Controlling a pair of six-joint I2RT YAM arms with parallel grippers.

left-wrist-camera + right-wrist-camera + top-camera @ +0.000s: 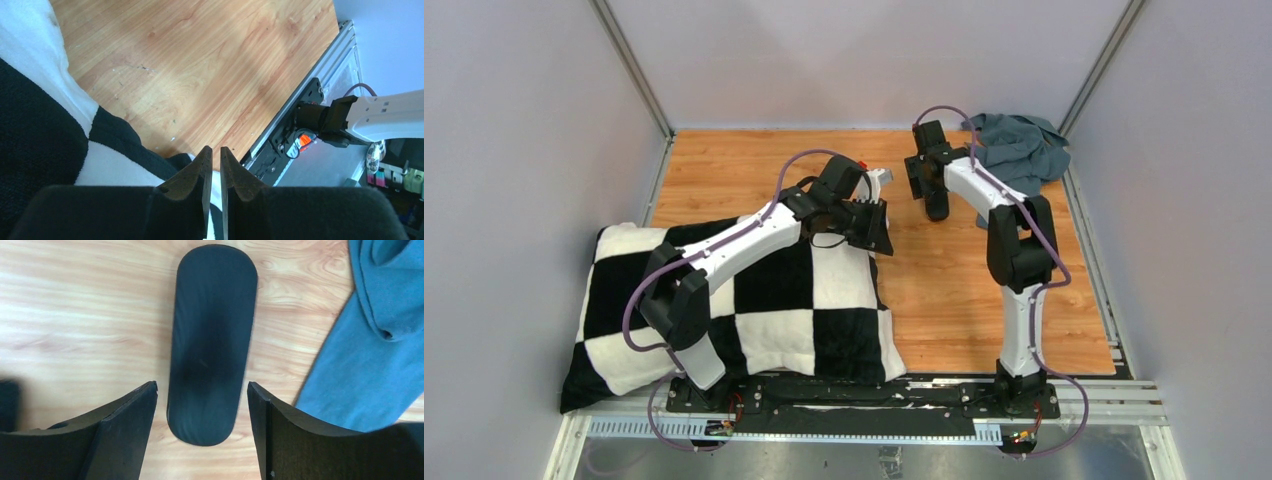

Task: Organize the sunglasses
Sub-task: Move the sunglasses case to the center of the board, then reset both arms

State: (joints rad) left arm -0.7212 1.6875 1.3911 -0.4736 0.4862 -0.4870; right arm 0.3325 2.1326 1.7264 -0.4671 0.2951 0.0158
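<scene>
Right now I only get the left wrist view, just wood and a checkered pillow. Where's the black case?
Observer: The black case lies on the wood table, directly below the right hand.
Operator: Is that hand ready to take it?
Observer: It's open, with one finger on each side of the case. I can't tell whether they touch it.
Operator: Anything crowding it?
Observer: A blue cloth lies bunched in the far right corner, close to the case but apart from it.
</scene>
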